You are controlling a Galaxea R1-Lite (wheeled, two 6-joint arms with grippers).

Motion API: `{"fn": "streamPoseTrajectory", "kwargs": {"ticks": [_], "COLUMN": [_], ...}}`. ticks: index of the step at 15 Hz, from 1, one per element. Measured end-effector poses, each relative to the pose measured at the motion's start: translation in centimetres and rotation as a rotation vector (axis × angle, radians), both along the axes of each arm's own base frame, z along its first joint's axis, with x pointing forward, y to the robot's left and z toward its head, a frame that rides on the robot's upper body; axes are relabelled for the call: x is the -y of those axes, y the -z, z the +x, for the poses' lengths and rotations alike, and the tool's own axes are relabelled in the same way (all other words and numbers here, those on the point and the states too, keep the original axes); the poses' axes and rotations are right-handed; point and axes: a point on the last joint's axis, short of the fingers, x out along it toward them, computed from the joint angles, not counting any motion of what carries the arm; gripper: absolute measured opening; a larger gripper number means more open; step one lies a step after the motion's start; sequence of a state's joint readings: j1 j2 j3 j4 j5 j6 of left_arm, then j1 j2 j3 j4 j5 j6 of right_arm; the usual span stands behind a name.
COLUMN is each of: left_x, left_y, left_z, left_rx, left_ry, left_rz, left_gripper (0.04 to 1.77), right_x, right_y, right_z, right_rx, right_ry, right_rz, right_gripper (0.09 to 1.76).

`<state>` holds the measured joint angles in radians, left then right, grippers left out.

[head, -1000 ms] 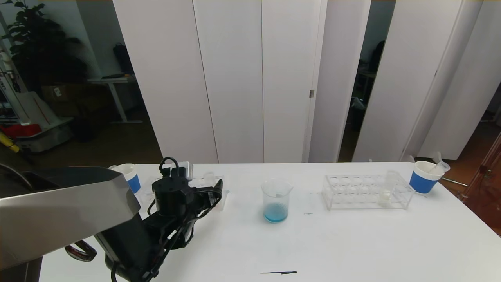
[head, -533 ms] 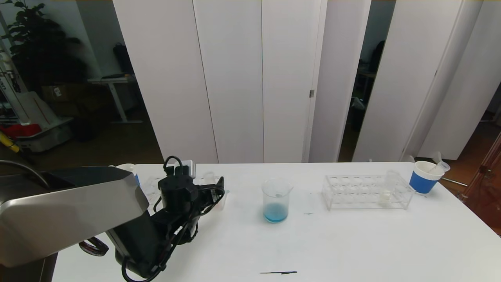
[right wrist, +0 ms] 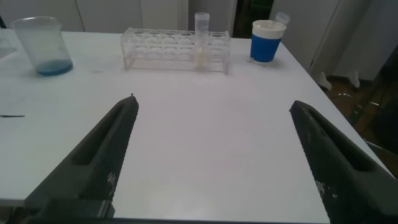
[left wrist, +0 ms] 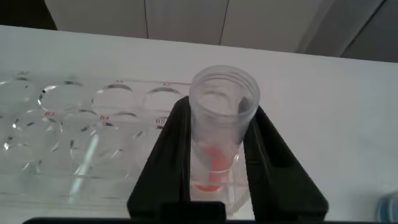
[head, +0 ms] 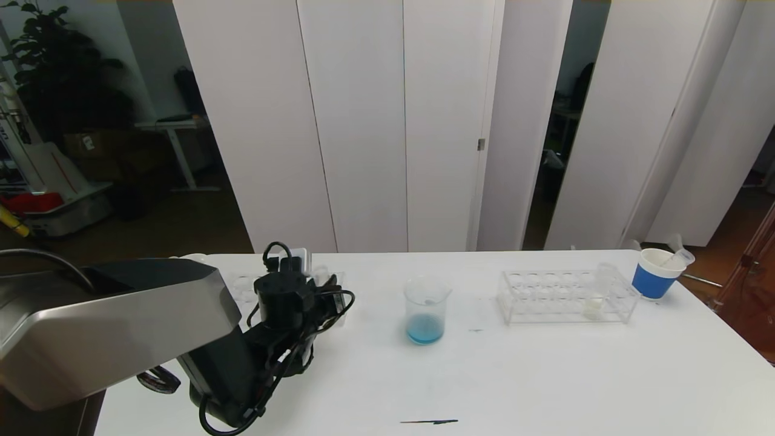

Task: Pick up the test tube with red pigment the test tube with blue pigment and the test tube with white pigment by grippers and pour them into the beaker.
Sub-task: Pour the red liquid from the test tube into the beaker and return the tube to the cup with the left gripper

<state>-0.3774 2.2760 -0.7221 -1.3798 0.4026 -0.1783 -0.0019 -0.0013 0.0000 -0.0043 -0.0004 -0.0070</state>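
Observation:
The test tube with red pigment (left wrist: 219, 124) stands in the end hole of the clear left rack (left wrist: 74, 137), orange-red liquid at its bottom. My left gripper (left wrist: 217, 109) is shut on it, one black finger on each side; from the head it shows at the rack's right end (head: 336, 298). The beaker (head: 425, 309) stands mid-table with blue liquid in its bottom. The test tube with white pigment (head: 596, 300) stands in the right rack (head: 545, 297). No test tube with blue pigment is in view. My right gripper (right wrist: 212, 102) hovers open over bare table.
A blue-and-white paper cup (head: 657, 275) holding an empty tube stands right of the right rack. A thin dark streak (head: 430, 421) lies near the table's front edge. The left arm's bulk covers the table's left front corner.
My left arm has moved right toward the rack's end, and its fingers have shut on the red tube. The beaker, right rack and right arm are unchanged.

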Motion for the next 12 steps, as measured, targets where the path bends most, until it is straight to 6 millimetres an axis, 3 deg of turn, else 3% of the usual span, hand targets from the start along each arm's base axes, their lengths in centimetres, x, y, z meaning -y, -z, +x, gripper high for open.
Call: {"fn": "streamPoseTrajectory", "kwargs": {"ticks": [1, 2, 3, 5, 12], "left_x": [0.0, 0.08, 0.07, 0.15, 0.23], "left_y": [0.05, 0.13, 0.17, 0.17, 0.04], "left_z": [-0.03, -0.1, -0.15, -0.2, -0.25], "left_rx": [-0.001, -0.003, -0.005, -0.005, -0.003], "left_ry": [0.0, 0.002, -0.001, 0.0, 0.0], "left_rz": [0.0, 0.001, 0.003, 0.003, 0.003], "left_gripper": [0.41, 0.63, 0.7, 0.58, 0.58], "right_x": [0.0, 0.0, 0.0, 0.0, 0.0], "right_y": [0.01, 0.0, 0.0, 0.0, 0.0], "right_z": [0.0, 0.0, 0.0, 0.0, 0.0], "right_rx": [-0.001, 0.0, 0.0, 0.0, 0.0], "right_ry": [-0.002, 0.0, -0.001, -0.001, -0.001], "right_rz": [0.0, 0.0, 0.0, 0.0, 0.0], "right_gripper": [1.75, 1.75, 1.75, 1.75, 1.75]}}
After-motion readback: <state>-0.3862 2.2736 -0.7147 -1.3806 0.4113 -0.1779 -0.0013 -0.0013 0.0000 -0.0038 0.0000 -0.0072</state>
